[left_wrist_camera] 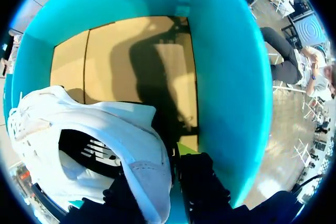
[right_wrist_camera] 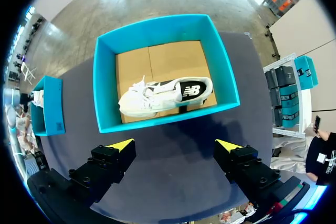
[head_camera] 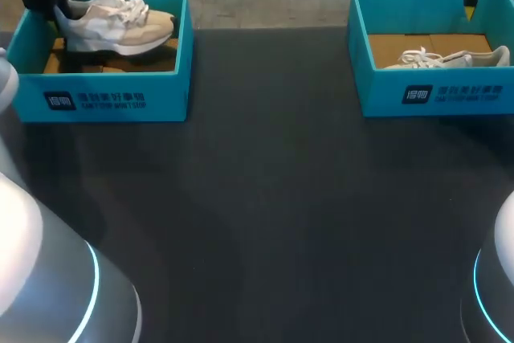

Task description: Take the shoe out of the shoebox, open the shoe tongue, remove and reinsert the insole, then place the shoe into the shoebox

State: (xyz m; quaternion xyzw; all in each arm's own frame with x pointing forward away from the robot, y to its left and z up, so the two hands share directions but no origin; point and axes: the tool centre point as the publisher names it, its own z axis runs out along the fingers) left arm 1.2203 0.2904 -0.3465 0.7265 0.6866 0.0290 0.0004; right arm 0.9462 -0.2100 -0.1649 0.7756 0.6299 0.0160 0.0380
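Left tool [left_wrist_camera: 169, 167]: clamped on heel of shoe [head_camera: 112, 23], over left box [head_camera: 104, 86].
Right tool [right_wrist_camera: 174, 145]: fingers apart, above right box [right_wrist_camera: 157, 24] holding second shoe [right_wrist_camera: 163, 95].
Print: dark logo and text [head_camera: 95, 100] on each box front.

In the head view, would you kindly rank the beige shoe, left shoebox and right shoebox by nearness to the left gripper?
1. beige shoe, heel in the left gripper.
2. left shoebox, just beneath it.
3. right shoebox, across the table at right.
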